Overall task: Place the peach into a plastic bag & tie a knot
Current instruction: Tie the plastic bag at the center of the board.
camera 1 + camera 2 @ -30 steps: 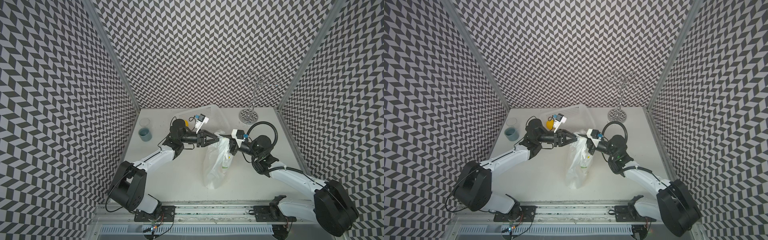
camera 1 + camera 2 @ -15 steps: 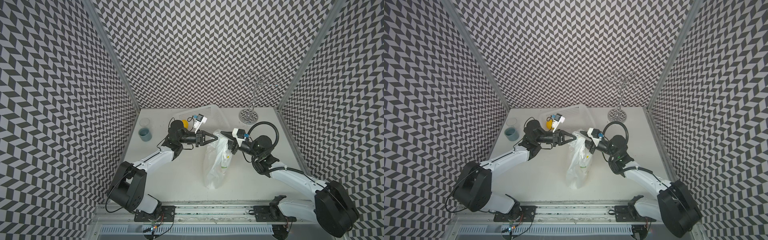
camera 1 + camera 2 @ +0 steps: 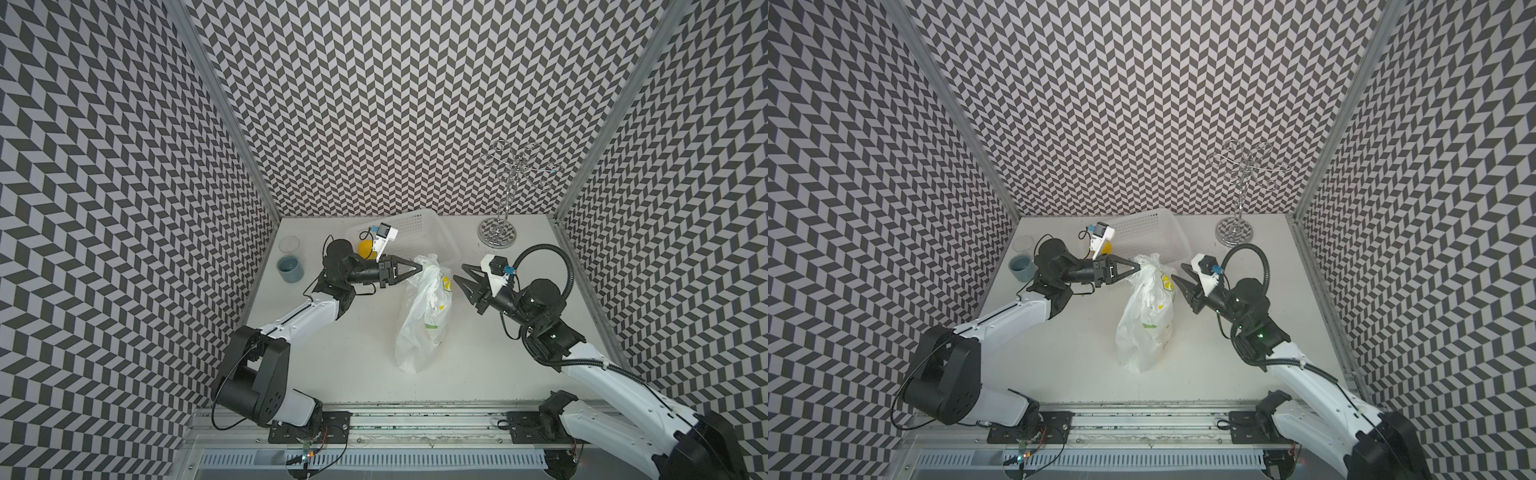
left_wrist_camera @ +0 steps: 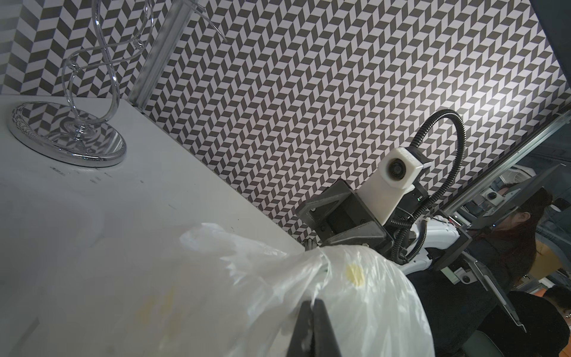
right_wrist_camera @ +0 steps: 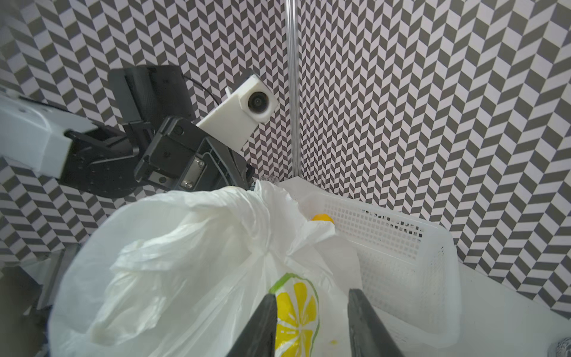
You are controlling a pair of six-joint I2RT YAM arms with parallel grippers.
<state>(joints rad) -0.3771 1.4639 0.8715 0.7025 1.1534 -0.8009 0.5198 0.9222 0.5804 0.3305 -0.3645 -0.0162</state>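
The plastic bag (image 3: 424, 316) lies mid-table, white and crinkly with a lemon-slice print, its gathered top raised toward the back. My left gripper (image 3: 419, 267) is shut on that bunched top; in the left wrist view its closed fingertips (image 4: 312, 304) pinch the film of the plastic bag (image 4: 370, 293). My right gripper (image 3: 458, 272) stands open just right of the bag, apart from it. In the right wrist view the right gripper (image 5: 312, 295) has the lemon print of the plastic bag (image 5: 185, 247) showing between its parted fingers. The peach is partly hidden.
A white perforated basket (image 3: 419, 232) sits behind the bag, with a yellow-orange fruit (image 3: 365, 249) in it. A glass of blue liquid (image 3: 289, 266) stands at the back left. A chrome wire stand (image 3: 496, 239) stands at the back right.
The left gripper has closed on the bag's top. The right gripper has opened, let go of the bag and drawn back to the right.
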